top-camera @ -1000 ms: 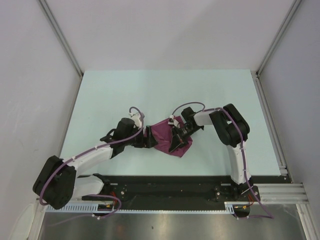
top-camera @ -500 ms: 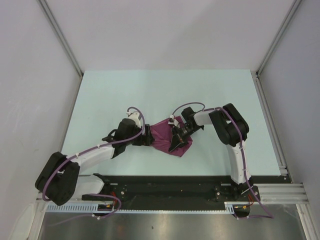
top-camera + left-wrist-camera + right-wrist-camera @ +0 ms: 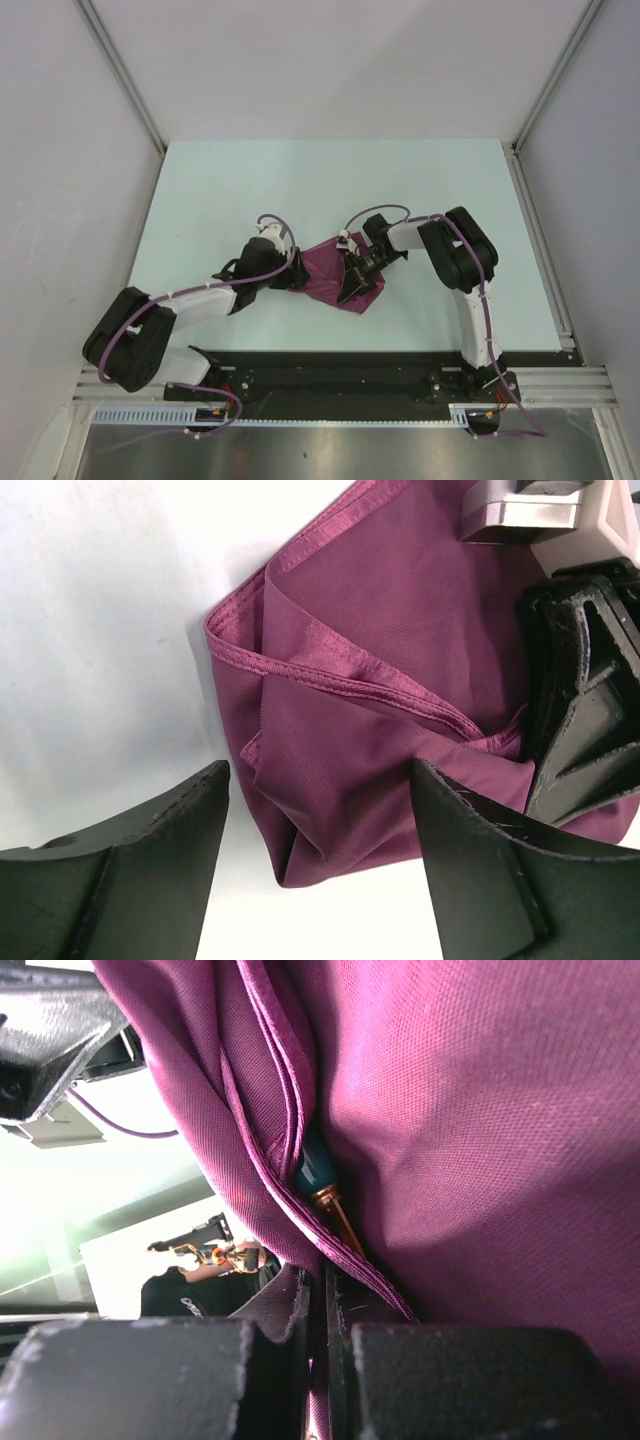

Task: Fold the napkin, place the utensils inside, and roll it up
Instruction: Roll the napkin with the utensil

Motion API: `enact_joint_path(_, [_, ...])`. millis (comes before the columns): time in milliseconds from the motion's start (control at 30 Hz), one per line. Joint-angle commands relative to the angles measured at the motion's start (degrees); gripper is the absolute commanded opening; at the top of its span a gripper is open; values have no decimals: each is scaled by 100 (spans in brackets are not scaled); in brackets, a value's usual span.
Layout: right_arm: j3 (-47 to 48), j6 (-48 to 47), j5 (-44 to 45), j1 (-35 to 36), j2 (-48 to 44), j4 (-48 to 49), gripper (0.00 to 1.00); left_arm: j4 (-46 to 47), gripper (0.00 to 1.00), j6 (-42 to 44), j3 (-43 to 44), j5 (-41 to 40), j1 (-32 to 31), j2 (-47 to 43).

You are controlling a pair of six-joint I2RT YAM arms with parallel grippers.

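The magenta napkin (image 3: 330,272) lies folded in a bunch at the middle of the table. My left gripper (image 3: 297,278) is at its left edge and open. In the left wrist view the napkin's lower corner (image 3: 330,810) sits between the two dark fingers (image 3: 150,860) without touching them. My right gripper (image 3: 352,276) is on the napkin's right part, shut on a hemmed fold (image 3: 330,1260). The utensil's dark teal handle and gold neck (image 3: 322,1185) show tucked inside that fold; its bowl is hidden. The right gripper's black fingers (image 3: 585,710) stand on the cloth.
Pale green tabletop (image 3: 250,180) surrounds the napkin. Grey walls and aluminium frame rails (image 3: 540,200) bound the table. The black base rail (image 3: 330,375) runs along the near edge.
The left arm has shifted slightly toward the far side of the table, its gripper turning a little but staying at the napkin's left edge. The right arm and the napkin have not moved.
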Motion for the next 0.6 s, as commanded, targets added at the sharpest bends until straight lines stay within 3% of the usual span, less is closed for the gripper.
enact_joint_path(0, [-94,-226,867,-80,346,245,0,183,73,-309,55,-186,35,213])
enact_joint_path(100, [-103,-244,902,-72,329,254,0,165,63,-424,38,-107,44,371])
enact_joint_path(267, [-111,-209,946,-72,171,245,2,-37,37,-389,116,-142,53,608])
enact_joint_path(333, [-103,-182,1025,-71,-5,254,13,-177,24,-328,195,-134,70,653])
enact_joint_path(400, [-76,-165,1148,-71,-154,210,22,-300,19,-240,275,-64,96,749])
enact_joint_path(433, [-15,-139,1201,-71,-329,175,32,-414,15,-205,319,-37,123,793])
enact_joint_path(567, [161,-94,1534,-80,-918,26,47,-590,8,-64,529,226,184,1118])
